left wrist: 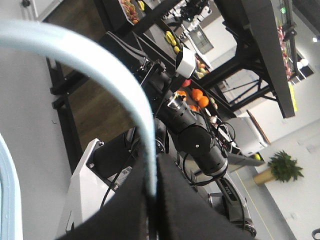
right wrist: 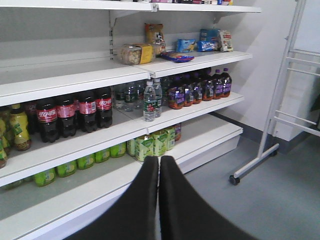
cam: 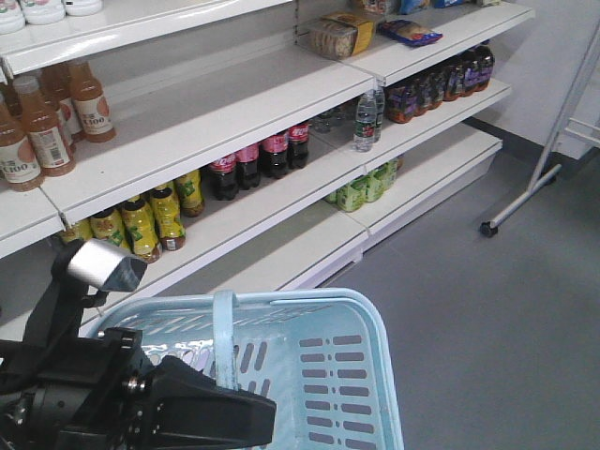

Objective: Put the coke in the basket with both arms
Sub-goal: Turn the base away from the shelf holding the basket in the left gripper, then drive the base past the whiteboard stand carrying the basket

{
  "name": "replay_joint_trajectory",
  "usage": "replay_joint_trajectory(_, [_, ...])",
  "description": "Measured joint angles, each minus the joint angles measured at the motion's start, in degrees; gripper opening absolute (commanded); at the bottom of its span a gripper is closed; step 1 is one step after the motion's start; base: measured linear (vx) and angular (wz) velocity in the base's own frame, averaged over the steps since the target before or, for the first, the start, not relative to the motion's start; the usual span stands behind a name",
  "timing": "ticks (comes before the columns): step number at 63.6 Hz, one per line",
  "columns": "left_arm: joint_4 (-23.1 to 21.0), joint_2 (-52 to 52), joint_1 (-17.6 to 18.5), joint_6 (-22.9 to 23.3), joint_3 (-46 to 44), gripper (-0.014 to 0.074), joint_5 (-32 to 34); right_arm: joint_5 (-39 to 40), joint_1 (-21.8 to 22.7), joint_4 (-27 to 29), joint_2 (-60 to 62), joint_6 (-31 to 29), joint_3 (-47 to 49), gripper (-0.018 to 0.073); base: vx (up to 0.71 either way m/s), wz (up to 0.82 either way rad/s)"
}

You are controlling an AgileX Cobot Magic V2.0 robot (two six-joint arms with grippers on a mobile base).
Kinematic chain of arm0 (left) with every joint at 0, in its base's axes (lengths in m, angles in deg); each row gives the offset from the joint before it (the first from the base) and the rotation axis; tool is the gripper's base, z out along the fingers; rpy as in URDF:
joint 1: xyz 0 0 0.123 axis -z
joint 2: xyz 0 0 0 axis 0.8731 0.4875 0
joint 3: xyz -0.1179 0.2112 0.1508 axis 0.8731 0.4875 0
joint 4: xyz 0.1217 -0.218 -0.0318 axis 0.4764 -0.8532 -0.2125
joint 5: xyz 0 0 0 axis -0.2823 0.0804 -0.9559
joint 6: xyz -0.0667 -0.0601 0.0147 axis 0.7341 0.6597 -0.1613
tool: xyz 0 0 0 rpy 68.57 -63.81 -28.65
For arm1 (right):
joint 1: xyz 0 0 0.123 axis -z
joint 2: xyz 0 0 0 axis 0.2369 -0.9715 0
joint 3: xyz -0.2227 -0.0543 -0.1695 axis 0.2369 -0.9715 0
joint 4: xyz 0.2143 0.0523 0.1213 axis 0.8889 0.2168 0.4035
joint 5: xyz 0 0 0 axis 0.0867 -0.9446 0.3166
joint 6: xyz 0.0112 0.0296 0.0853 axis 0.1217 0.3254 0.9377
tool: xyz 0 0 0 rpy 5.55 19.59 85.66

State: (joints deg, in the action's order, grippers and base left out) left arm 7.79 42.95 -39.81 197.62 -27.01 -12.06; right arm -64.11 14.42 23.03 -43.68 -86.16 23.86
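Holding the basket is the left arm's job: left fingers [left wrist: 125, 210] are clamped on the light blue strap handle [left wrist: 100, 60] of the basket [cam: 323, 298], which sits low in the front view, mouth up, just off the shelving. Right fingers [right wrist: 135, 205] are pressed together with nothing between them, aimed at the middle shelf [right wrist: 75, 147]. Coke: no all-red bottle shows in any view. Only dark cola bottles [right wrist: 75, 112] with red labels stand in a row there, and these are the coke. The step looks like locating and reaching for the coke. The right fingers must open before closing in, come square onto the bottle body and not knock neighbours, while the left holds the basket level and near. Room: white store shelving, water bottles [right wrist: 150, 100], green cartons [right wrist: 152, 145] below, grey floor [cam: 487, 328], wheeled white frame [right wrist: 270, 125] at right.
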Motion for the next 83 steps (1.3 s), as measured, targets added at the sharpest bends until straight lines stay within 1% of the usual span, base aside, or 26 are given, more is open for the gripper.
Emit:
replay_joint_trajectory(44, [0.0, 0.0, 0.0, 0.0, 0.0, -0.0007, 0.0, 0.0, 0.0, 0.0, 0.0, 0.0, 0.0, -0.0005, -0.07, -0.27])
replay_joint_trajectory(83, [0.0, 0.0, 0.0, 0.0, 0.0, -0.0007, 0.0, 0.0, 0.0, 0.0, 0.0, 0.0, 0.0, -0.0005, -0.04, -0.14])
